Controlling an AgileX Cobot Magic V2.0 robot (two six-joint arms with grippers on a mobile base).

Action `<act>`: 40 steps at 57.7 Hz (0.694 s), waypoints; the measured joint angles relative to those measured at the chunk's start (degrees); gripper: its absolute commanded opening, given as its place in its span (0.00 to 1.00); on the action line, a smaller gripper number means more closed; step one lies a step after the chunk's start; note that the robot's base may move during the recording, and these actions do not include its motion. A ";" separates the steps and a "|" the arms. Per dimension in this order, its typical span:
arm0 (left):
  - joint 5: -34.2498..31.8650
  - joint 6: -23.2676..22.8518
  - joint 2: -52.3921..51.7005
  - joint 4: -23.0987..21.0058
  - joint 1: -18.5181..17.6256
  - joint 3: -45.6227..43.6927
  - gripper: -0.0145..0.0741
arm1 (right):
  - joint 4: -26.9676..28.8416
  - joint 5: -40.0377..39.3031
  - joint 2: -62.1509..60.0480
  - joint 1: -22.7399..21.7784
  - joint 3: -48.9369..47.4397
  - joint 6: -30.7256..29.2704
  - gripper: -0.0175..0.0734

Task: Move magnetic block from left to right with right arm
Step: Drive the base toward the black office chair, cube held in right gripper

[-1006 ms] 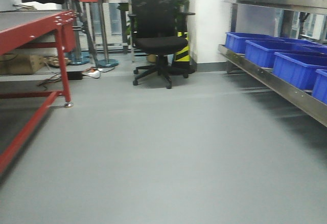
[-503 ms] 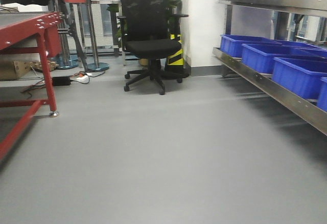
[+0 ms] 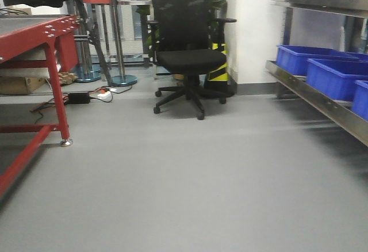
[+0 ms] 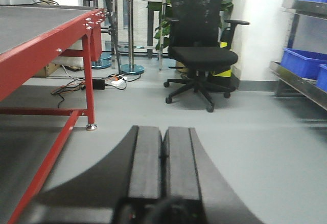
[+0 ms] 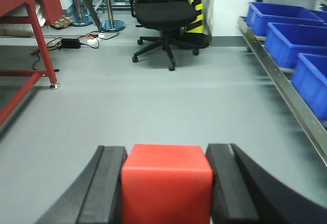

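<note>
The magnetic block [image 5: 166,183], a plain bright red cube, fills the gap between the two black fingers of my right gripper [image 5: 167,155], which is shut on it above the grey floor. My left gripper [image 4: 163,134] is shut with nothing in it, its two pads pressed together, pointing level ahead beside the red table. Neither gripper nor the block shows in the front-facing view.
A red-framed table [image 3: 35,30] stands at the left, its leg [image 3: 60,99] on the floor. A black office chair [image 3: 190,56] is ahead. Steel shelving [image 3: 322,99] with blue bins [image 3: 336,76] runs along the right. Cables and a power strip [image 3: 95,95] lie behind the table.
The front view has swung: the chair and the shelves shifted right in the frame after drifting left, and the table leg appears nearer and lower.
</note>
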 measured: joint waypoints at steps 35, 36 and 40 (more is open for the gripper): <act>0.00 0.00 0.00 0.00 0.10 0.00 0.02 | -0.04 0.00 0.00 0.00 0.00 0.00 0.44; 0.00 0.00 0.00 0.00 0.10 0.00 0.02 | -0.04 0.00 0.00 -0.10 0.00 0.00 0.44; 0.00 0.00 0.00 0.00 0.10 0.00 0.02 | -0.04 0.00 0.00 -0.12 0.00 0.00 0.44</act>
